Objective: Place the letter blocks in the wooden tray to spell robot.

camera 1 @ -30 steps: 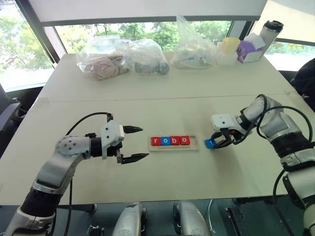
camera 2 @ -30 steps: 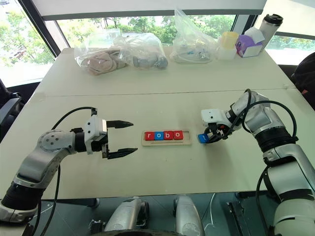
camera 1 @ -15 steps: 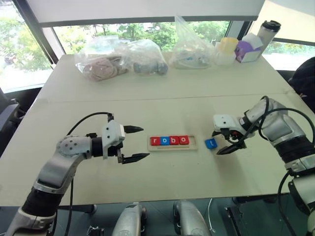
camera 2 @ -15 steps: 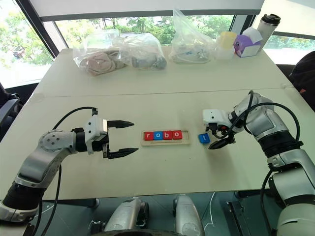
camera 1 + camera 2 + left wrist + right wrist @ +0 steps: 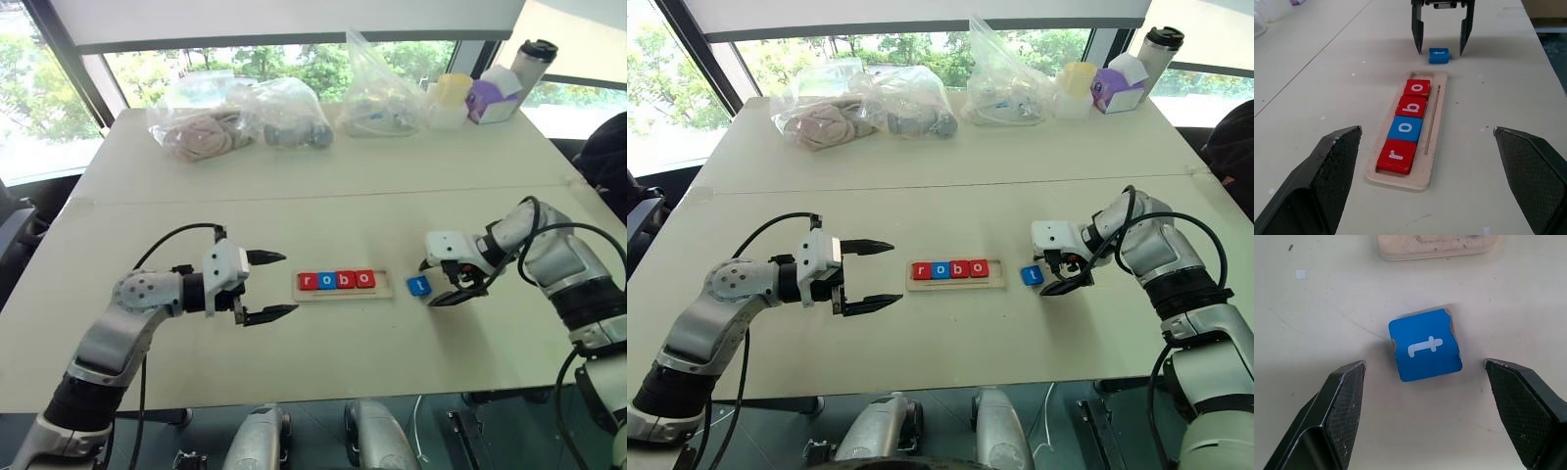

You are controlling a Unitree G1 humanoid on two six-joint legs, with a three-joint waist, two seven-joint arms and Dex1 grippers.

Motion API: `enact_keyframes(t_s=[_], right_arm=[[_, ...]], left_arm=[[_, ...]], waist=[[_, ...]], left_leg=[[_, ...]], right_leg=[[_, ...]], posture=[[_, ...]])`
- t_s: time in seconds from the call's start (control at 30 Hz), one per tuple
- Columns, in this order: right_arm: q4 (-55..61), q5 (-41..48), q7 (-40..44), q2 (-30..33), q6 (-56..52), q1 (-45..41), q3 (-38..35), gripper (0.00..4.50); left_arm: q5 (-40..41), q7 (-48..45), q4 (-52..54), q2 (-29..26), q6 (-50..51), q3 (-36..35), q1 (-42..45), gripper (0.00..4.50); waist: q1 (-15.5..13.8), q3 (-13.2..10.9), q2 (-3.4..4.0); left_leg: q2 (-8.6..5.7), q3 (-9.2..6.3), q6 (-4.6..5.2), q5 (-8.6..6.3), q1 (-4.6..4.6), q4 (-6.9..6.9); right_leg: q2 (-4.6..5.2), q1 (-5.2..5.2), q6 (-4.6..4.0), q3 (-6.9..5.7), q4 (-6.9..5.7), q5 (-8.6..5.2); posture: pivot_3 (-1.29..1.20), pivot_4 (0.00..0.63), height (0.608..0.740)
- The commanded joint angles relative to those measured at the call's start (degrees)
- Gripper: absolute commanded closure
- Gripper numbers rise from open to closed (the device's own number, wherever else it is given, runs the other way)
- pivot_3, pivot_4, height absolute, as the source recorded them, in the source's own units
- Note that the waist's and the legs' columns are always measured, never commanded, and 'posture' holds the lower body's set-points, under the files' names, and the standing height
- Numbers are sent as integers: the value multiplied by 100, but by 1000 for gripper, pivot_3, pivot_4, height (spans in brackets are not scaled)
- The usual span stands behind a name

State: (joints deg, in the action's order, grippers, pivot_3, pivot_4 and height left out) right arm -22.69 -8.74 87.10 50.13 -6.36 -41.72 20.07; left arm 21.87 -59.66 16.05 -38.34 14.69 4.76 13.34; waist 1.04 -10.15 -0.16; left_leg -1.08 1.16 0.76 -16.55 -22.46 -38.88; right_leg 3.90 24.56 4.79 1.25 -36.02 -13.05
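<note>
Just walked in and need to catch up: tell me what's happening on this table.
The robot is spelling "robot" with letter blocks in the wooden tray. Four blocks, r, o, b, o, already sit in the tray, with its last slot empty. The blue t block lies flat on the table just past that end, not yet placed. The right tool hangs open over it, gripping nothing. The left tool waits open on the tray's other side.

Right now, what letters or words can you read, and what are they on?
"r" on the red block at the near end of the wooden tray.
"o" on the blue block next to it.
"b" on the red block after that.
"o" on the red block, last in the tray.
"t" on the blue block lying on the table, outside the tray.
The purple box at the back is too small to read.
</note>
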Motion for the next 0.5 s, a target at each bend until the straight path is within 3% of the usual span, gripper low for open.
enact_keyframes(t_s=[0.03, 0.27, 0.37, 0.5], right_arm=[[197, 83, -120, -43, 84, 99, -106, 545], [418, 119, -255, -54, 94, 276, -192, 545], [521, 146, -257, -53, 32, 308, -198, 1364], [580, 116, -281, -50, -56, 334, -171, 3391]], left_arm=[[40, 25, 154, -11, -25, -84, 43, 0], [55, 11, 163, -25, -17, -90, 47, 0], [56, 4, 156, -23, -17, -86, 56, 0], [50, -5, 151, -25, -24, -79, 72, 0]], waist=[[-2, 0, 0], [-3, 0, 0], [0, 0, 0], [0, 0, -1]], left_leg=[[0, 0, 0, 0, 0, 0], [1, 0, 0, 0, 0, 0], [1, 0, 0, 0, 0, 0], [1, 0, 0, 0, 1, 0]], right_leg=[[0, 0, 0, 0, 0, 0], [0, 0, 0, 0, 0, 0], [0, 0, 0, 0, 0, 0], [0, 0, 0, 0, -1, 0]], posture=[[0, 150, 740], [0, 150, 740], [0, 150, 740], [0, 150, 740]])
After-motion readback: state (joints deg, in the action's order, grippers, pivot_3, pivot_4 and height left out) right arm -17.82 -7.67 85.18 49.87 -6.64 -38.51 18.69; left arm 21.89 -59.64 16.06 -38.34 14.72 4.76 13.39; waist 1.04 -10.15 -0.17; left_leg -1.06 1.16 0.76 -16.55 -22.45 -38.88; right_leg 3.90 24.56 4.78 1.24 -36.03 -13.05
